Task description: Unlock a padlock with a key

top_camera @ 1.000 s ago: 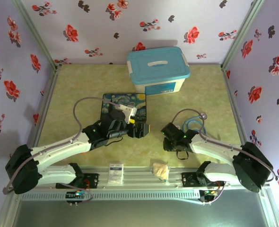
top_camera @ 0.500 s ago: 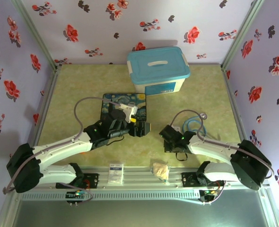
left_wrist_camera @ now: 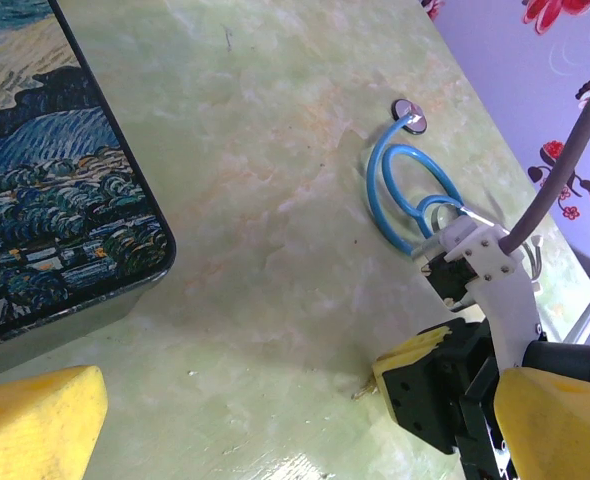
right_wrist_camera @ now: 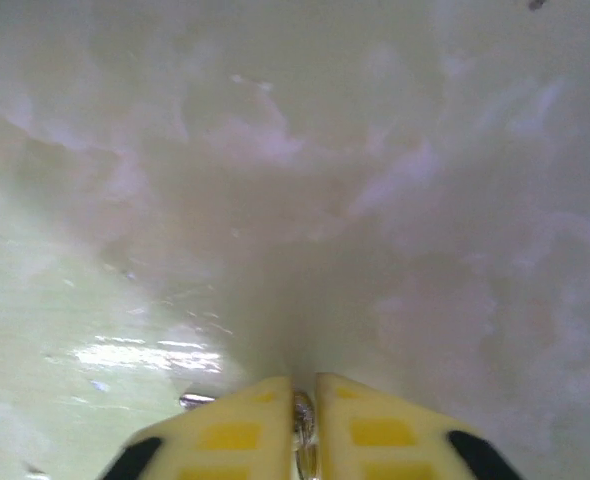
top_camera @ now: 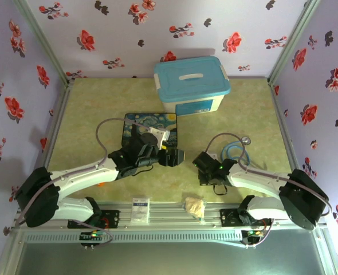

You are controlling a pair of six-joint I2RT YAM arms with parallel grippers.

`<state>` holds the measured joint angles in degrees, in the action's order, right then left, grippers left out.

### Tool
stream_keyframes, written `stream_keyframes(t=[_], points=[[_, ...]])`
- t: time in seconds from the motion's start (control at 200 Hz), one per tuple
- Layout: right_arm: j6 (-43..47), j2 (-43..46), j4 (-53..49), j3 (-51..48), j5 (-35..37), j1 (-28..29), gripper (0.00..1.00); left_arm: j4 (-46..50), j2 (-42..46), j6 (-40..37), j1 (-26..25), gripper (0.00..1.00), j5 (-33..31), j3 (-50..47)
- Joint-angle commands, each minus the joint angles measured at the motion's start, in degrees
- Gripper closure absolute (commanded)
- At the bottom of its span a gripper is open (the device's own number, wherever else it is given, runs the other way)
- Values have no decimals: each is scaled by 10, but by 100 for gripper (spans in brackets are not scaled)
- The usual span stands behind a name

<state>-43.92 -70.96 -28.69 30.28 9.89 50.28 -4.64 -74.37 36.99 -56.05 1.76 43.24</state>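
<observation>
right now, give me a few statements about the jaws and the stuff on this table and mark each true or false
1. The left arm's jaws stand wide open. True.
2. The blue-tubed stethoscope lies on top of the dark blue swirl-painted tin. False: it lies on the green tabletop, apart from the tin.
3. The right arm's jaws are nearly shut on a thin metal piece. True.
4. The white plastic box with the blue lid stands open. False: its lid is on.
</observation>
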Motion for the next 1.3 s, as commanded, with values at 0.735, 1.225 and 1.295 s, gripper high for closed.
stream_keyframes(t=[0.735, 1.225, 1.295], points=[[78, 50, -17, -10, -49, -6, 65, -19, -27, -3, -5, 0, 10, 17], [73, -55, 14, 10, -64, 11, 82, -23, -35, 0, -5, 0, 9, 14], [64, -43, 45, -5, -78, 10, 90, -28, -35, 0, -4, 0, 9, 11]])
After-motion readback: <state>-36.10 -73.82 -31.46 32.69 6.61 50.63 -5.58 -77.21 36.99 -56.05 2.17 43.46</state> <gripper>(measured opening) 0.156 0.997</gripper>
